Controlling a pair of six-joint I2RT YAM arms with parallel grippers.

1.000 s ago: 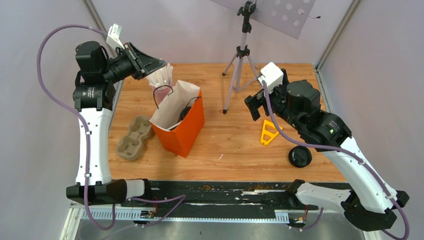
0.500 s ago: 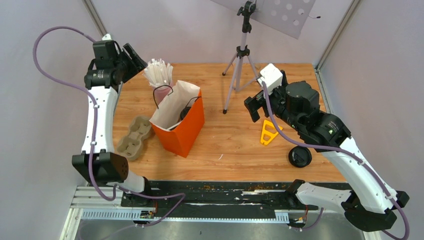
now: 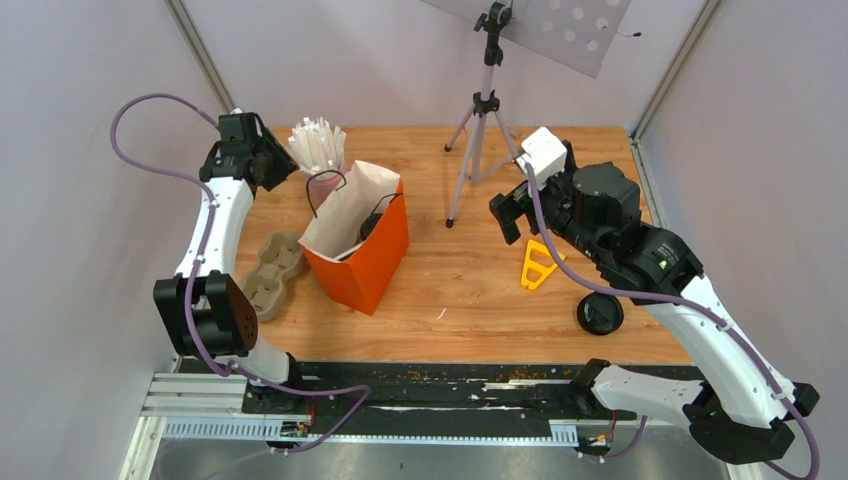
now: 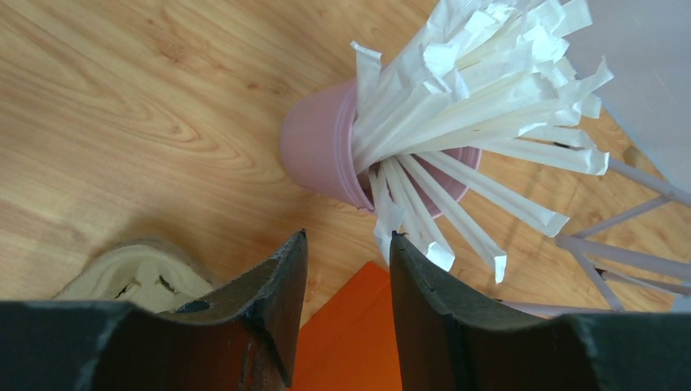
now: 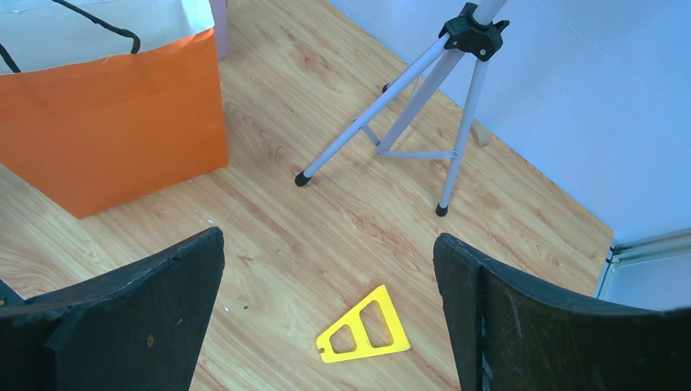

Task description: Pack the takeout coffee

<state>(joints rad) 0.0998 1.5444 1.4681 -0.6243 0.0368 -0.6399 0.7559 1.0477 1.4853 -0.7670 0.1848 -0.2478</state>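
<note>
Now the left gripper (image 4: 346, 240) hovers by the pink cup (image 4: 318, 151) near the worktop's (image 3: 480, 290) far left corner, jaws partly apart, empty. The right gripper (image 5: 328, 244) gapes wide. I cannot make out the coffee; its black lid (image 3: 600, 314) lies front right.

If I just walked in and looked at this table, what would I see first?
The bright orange bag standing open on the left half of the wooden table grabs the eye first. Right behind it, a pink cup bursts with white paper-wrapped sticks, and the left gripper hangs open close by. A little yellow triangle lies flat on the right side.
</note>
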